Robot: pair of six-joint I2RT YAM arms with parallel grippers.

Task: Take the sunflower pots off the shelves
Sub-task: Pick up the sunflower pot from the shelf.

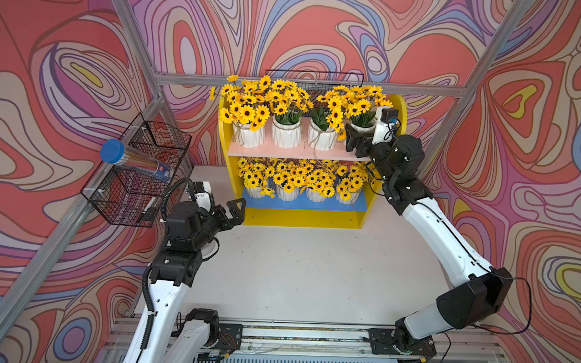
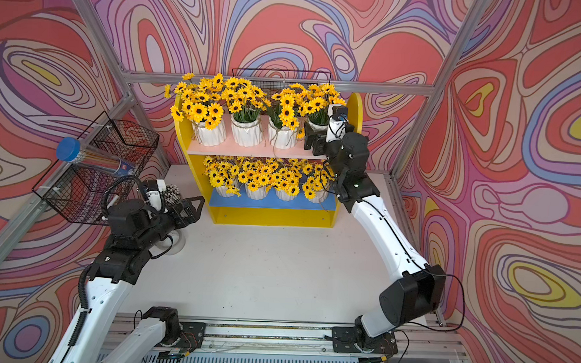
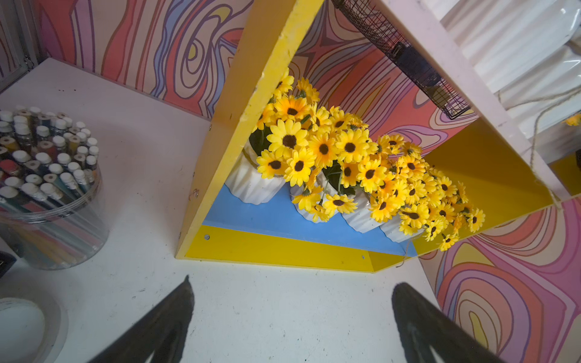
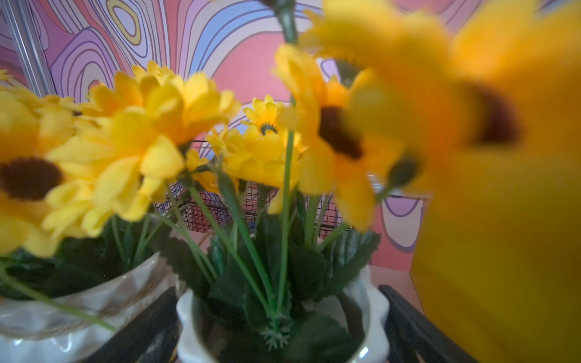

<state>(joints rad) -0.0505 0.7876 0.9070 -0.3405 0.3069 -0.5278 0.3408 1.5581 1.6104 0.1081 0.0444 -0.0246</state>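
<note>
While the right fingers (image 4: 405,317) stand wide around the rightmost upper pot (image 4: 186,327) (left fingers (image 3: 157,327) wide, empty), closing seems next.

White table (image 1: 295,273): carries the yellow shelves (image 1: 301,220) at the back and a clear cup of pencils (image 3: 47,204) near them. Pink upper board (image 1: 283,152): four sunflower pots (image 1: 286,135) in a row. Blue lower board (image 1: 298,203): four more.

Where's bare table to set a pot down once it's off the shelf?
Bare: the table in front of the shelves. Crowded: the pink board and blue board hold four sunflower pots each; the pencil cup stands beside the left gripper.
</note>
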